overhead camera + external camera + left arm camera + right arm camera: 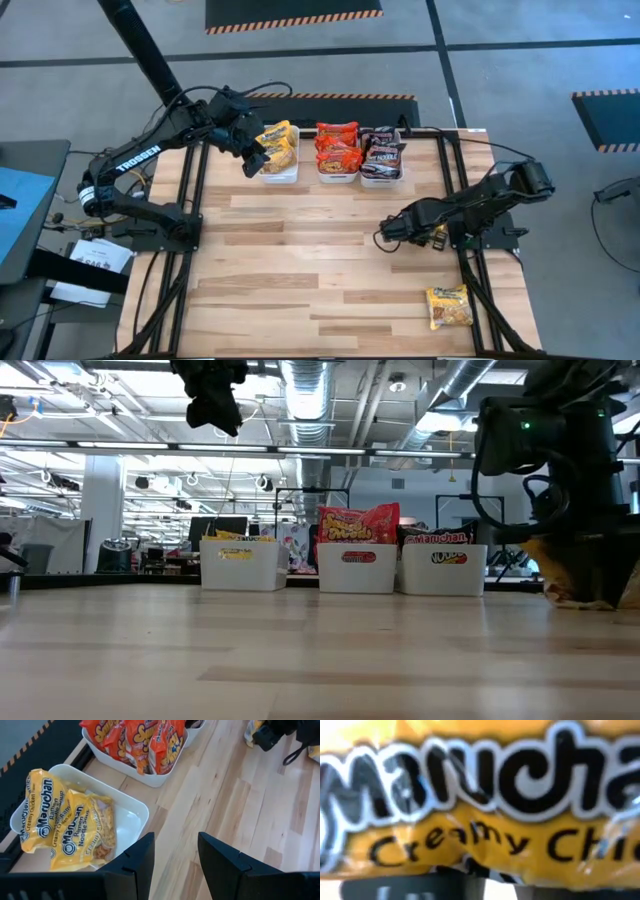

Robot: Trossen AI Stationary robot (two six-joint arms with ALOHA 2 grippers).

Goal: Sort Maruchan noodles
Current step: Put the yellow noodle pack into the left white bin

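The table (pixel 330 270) carries three white bins at 12 o'clock: yellow packets (pixel 277 146) in the left bin (pixel 279 175), red packets (pixel 338 145) in the middle one, dark packets (pixel 383 151) in the right one. The left gripper (pixel 257 160) hangs above the left bin, fingers (pixel 137 857) parted and empty. At 3 o'clock the right gripper (pixel 384 232) sits low, closing on a yellow packet (pixel 480 795). A loose packet (pixel 449 305) lies at 5 o'clock.

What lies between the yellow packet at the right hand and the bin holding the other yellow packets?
Nothing visible on the tabletop does. The right hand is at a yellow packet by the right edge, and bare wood runs from there to the yellow bin. The left hand hovers open beside that bin.
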